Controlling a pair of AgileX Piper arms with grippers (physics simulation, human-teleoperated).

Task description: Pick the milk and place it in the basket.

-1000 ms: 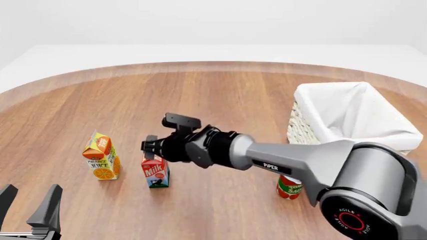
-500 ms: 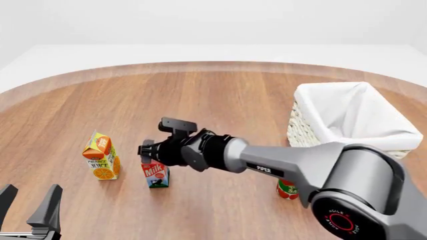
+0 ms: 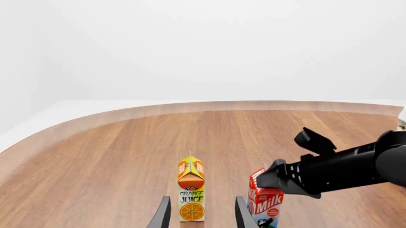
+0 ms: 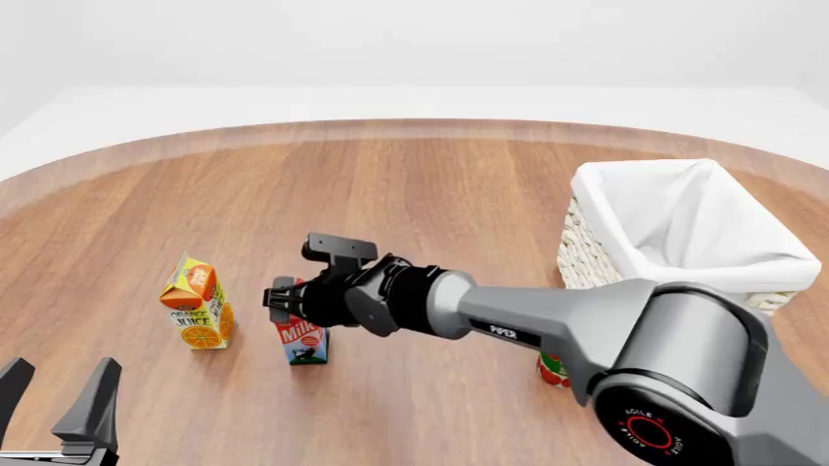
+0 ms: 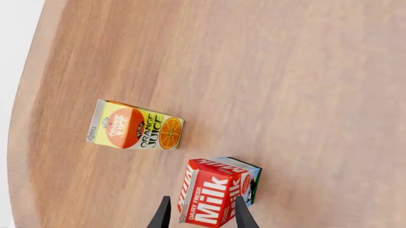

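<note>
Juice carton (image 4: 197,316) near milk (image 4: 303,342)

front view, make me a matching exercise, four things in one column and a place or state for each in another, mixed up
Things:
1. milk
2. juice carton
3. basket
4. left gripper

Places or states:
A. open at the near left edge, holding nothing
B. standing farthest left of the items on the table
C. on the right side of the table, with a white cloth lining
D. directly under the right gripper, fingers either side of its red top

Pairs: 1-D, 2-B, 3-C, 4-A
</note>
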